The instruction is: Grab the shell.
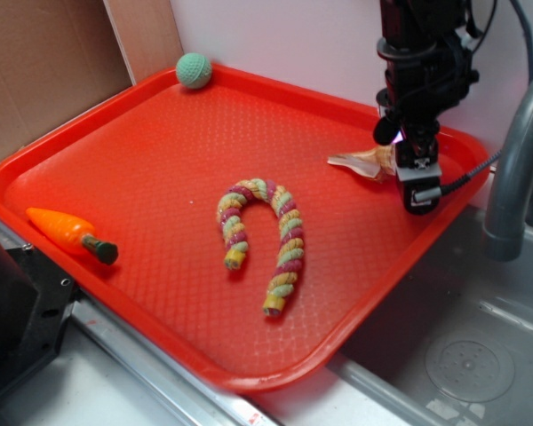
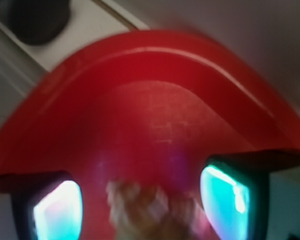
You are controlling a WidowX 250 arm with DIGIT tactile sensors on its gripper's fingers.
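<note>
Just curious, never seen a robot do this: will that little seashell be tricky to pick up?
Probably a bit. The shell looks hard and ridged, tapering to a thin tip, so it may pivot or slip between the open gripper fingers.

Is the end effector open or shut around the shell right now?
Open. In the wrist view, the end effector has its fingers spread, with the blurred shell between them, apparently untouched.
</note>
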